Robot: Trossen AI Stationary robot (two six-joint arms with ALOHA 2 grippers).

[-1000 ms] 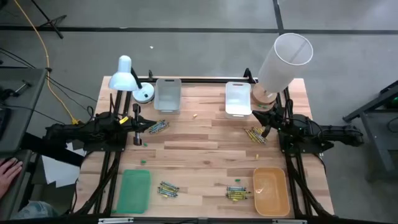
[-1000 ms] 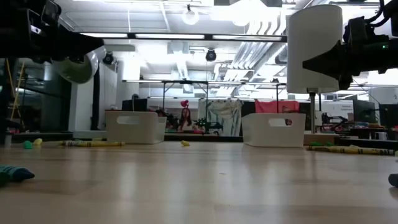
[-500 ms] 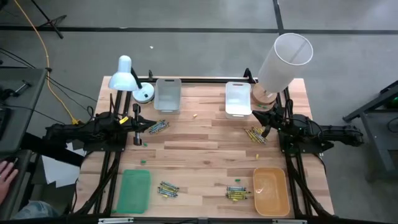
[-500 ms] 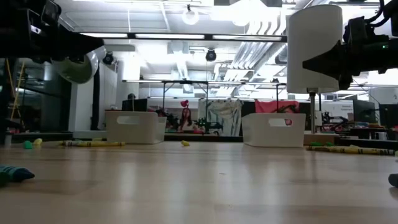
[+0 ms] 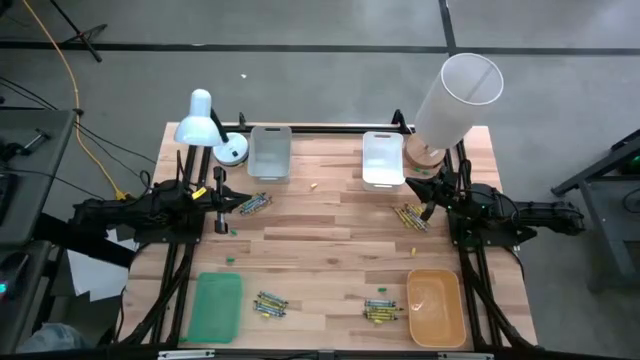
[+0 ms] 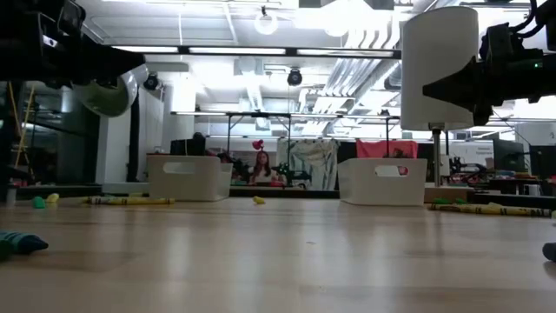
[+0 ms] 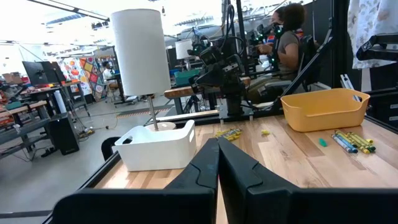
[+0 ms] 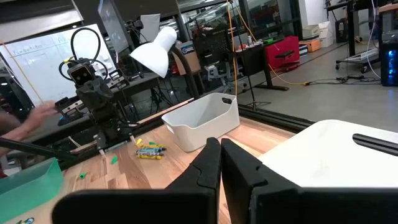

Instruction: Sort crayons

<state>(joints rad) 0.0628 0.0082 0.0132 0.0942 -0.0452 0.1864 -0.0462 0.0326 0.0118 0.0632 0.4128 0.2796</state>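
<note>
Four small heaps of crayons lie on the wooden table: one at the far left (image 5: 253, 204), one at the far right (image 5: 411, 216), and two near the front edge (image 5: 270, 303) (image 5: 380, 311). My left gripper (image 5: 228, 204) hangs shut and level, above the table, beside the far left heap. My right gripper (image 5: 425, 206) hangs the same way, shut, beside the far right heap. In the wrist views the shut fingers of the left gripper (image 7: 217, 163) and the right gripper (image 8: 220, 162) hold nothing.
Four trays stand on the table: a grey-white one (image 5: 270, 152) and a white one (image 5: 383, 158) at the back, a green one (image 5: 217, 305) at front left, an orange one (image 5: 435, 305) at front right. A desk lamp (image 5: 205, 120) and a tall white lampshade (image 5: 455, 95) stand at the back corners.
Both arms have kept still. A person's hand at the left edge of the high view has drawn back out of the picture.
</note>
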